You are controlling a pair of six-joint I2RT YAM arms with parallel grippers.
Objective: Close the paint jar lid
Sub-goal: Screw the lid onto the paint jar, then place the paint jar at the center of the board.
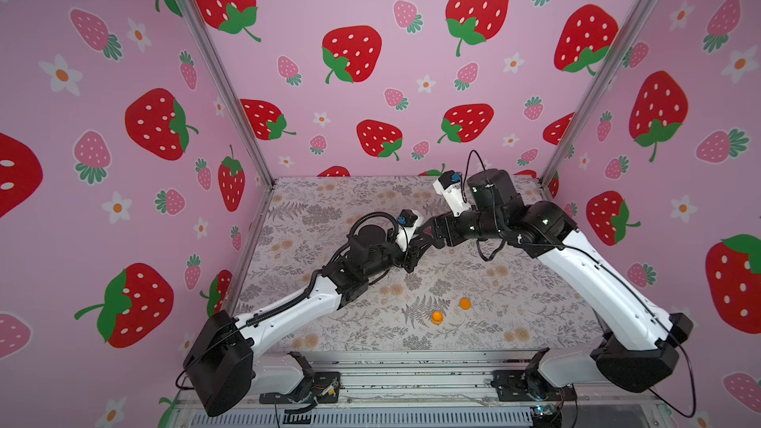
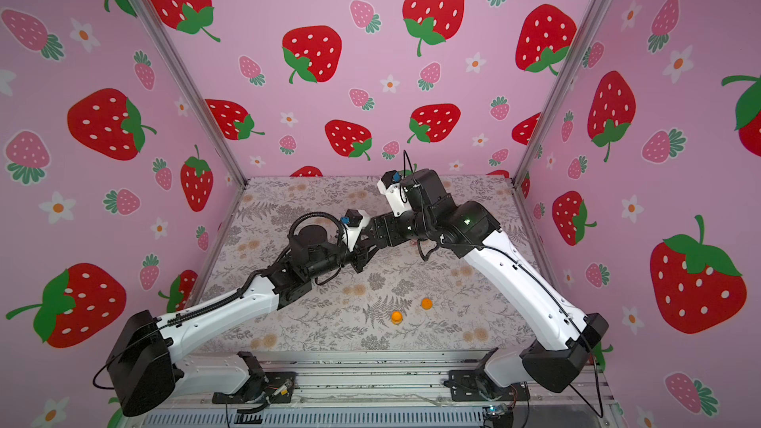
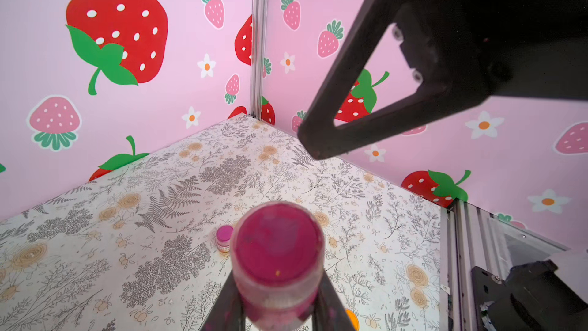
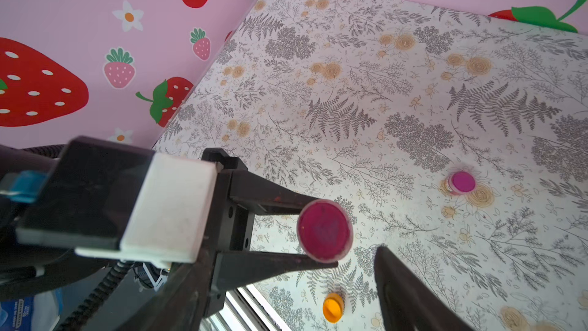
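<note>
As left fingers (image 4: 270, 200) pinch it, the jar (image 4: 324, 230) looks magenta-topped; sides smeared.

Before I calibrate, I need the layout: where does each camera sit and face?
Both top views: high in front, facing down and back; left arm, right arm show.
Left wrist: on left arm, facing along its end effector, shut on the paint jar.
Right wrist: on right arm, facing the table; its own finger shows.
Shared: both wrist views show that jar and a small magenta jar.

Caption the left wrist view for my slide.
Left gripper shut on a magenta paint jar above the floral table; right gripper finger nearby, second magenta jar on the table.
</note>
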